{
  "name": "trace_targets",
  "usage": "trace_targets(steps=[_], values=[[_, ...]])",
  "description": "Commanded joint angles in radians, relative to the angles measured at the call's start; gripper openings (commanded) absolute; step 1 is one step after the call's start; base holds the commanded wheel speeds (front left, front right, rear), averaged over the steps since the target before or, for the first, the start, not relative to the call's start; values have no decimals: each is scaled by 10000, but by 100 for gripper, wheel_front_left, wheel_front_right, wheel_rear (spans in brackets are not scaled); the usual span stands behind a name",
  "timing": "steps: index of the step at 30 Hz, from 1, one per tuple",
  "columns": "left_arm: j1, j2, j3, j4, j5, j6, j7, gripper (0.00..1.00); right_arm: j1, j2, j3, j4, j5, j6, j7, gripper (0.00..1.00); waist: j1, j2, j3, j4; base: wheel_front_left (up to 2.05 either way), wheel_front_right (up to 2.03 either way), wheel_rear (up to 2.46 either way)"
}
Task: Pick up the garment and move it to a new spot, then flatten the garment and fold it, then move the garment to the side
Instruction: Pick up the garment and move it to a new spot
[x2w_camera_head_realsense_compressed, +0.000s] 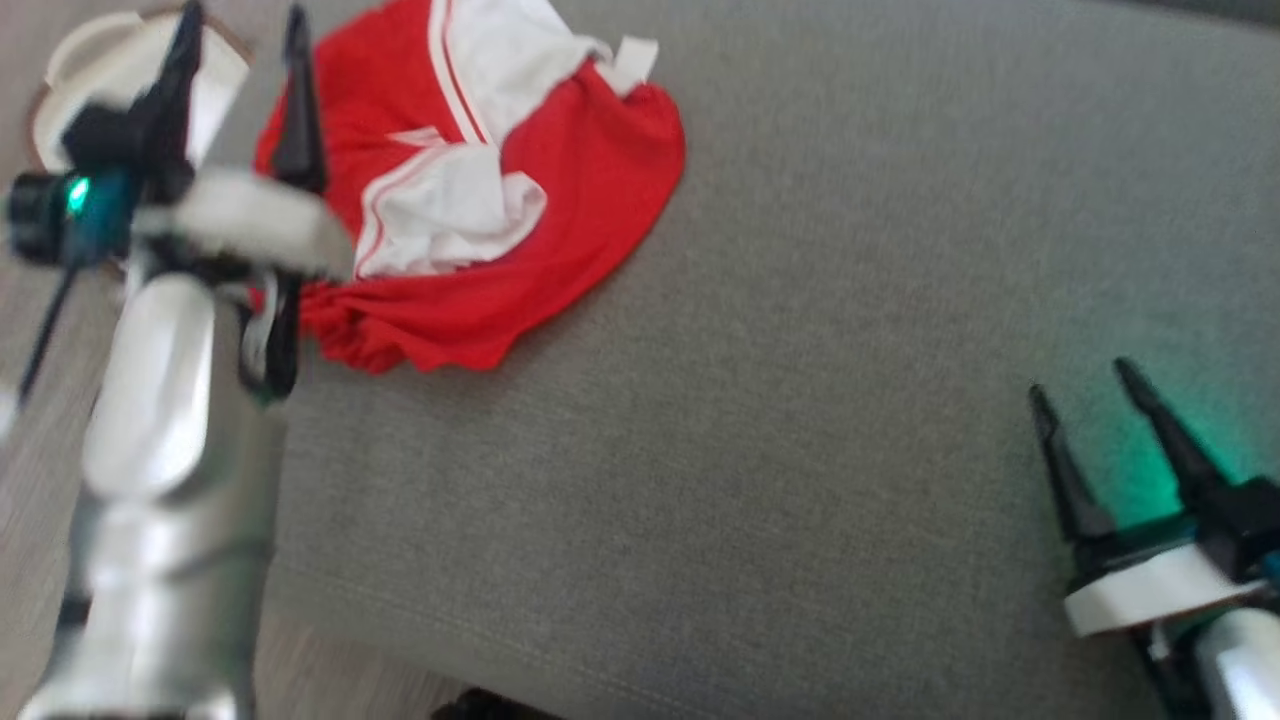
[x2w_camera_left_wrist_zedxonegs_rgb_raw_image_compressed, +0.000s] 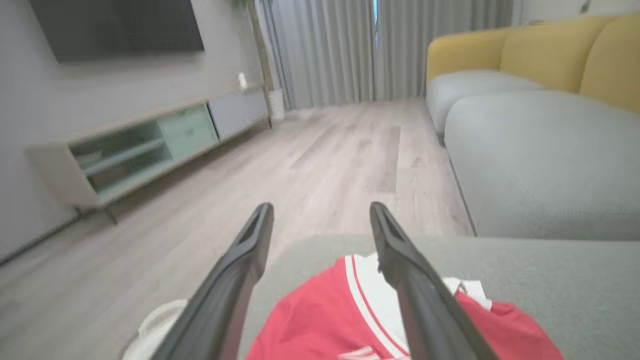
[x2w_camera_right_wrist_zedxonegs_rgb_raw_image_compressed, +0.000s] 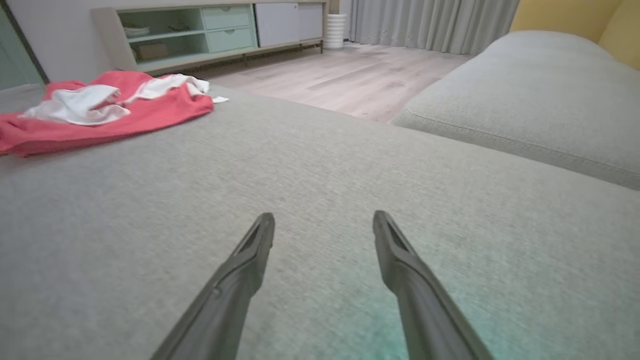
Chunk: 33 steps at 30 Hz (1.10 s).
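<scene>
My left tool (x2w_camera_head_realsense_compressed: 242, 14) sits in the upper left of the head view with its two dark fingers spread apart and nothing between them. In that view its fingers cross the left edge of the garment (x2w_camera_head_realsense_compressed: 560, 230), and I cannot tell whether they touch the cloth. The picture is blurred around this arm.

The garment is red with white panels and thin striping. It lies crumpled in a loose heap near the upper left part of the grey upholstered seat (x2w_camera_head_realsense_compressed: 800, 450). One gathered red edge hangs close to the seat's left border.

In my left wrist view the left tool (x2w_camera_left_wrist_zedxonegs_rgb_raw_image_compressed: 321, 206) stands open above the garment (x2w_camera_left_wrist_zedxonegs_rgb_raw_image_compressed: 310, 325), which lies at the bottom centre of the frame. The right-hand finger crosses the white panel. Beyond the seat edge lie the wooden floor (x2w_camera_left_wrist_zedxonegs_rgb_raw_image_compressed: 325, 160), a low media cabinet (x2w_camera_left_wrist_zedxonegs_rgb_raw_image_compressed: 150, 145) at the left and grey curtains (x2w_camera_left_wrist_zedxonegs_rgb_raw_image_compressed: 325, 50) at the top.

My right tool (x2w_camera_head_realsense_compressed: 1082, 380) is at the lower right of the head view, fingers parted and empty. It is well apart from the garment, with a green glow (x2w_camera_head_realsense_compressed: 1150, 480) on the fabric beside it. In my right wrist view the right tool (x2w_camera_right_wrist_zedxonegs_rgb_raw_image_compressed: 324, 215) hangs open over bare grey upholstery (x2w_camera_right_wrist_zedxonegs_rgb_raw_image_compressed: 320, 165), and the garment (x2w_camera_right_wrist_zedxonegs_rgb_raw_image_compressed: 125, 117) lies far off at the upper left.
</scene>
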Motion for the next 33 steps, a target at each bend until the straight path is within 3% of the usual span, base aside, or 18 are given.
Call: trace_targets(steps=[1,2,12,13,14,15,18,25,33], values=[[-639,204,316,550,-265,-69,381,100,-153,-381,166,-373,-62,-7,-111,100,-4,0,799,-135,0,0,0],[-639,204,316,550,-265,-69,381,100,-153,-381,166,-373,-62,-7,-111,100,-4,0,799,-135,0,0,0],[-2425,-275,404,5649,-1579,-684,2500,100,-305,-1266,74,-915,55,-7,35,100,-4,0,1547,-266,0,0,0],[-2453,-274,382,5939,-1643,-717,2554,92,-311,-1289,73,-979,51,-7,70,100,-4,0,1579,-277,0,0,0],[-2475,-252,372,6174,-1697,-742,2524,38,-327,-1297,82,-1030,44,-7,104,100,-4,0,1597,-291,0,0,0],[-2483,-224,315,6376,-1713,-768,2479,0,-355,-1290,103,-1067,41,-7,120,100,-4,0,1597,-311,0,0,0],[-2565,-145,99,6665,-1734,-824,2102,0,-413,-1190,179,-1036,61,-7,106,100,-4,0,1451,-357,0,0,0],[-3024,613,-657,6446,-1217,-851,168,0,-529,-444,476,-393,146,-7,-58,100,-4,0,270,-820,0,0,0],[-3353,1465,-1867,5260,-1146,-855,-637,0,-714,903,1052,184,346,-7,-107,100,-4,0,-1419,-2375,0,0,0]])
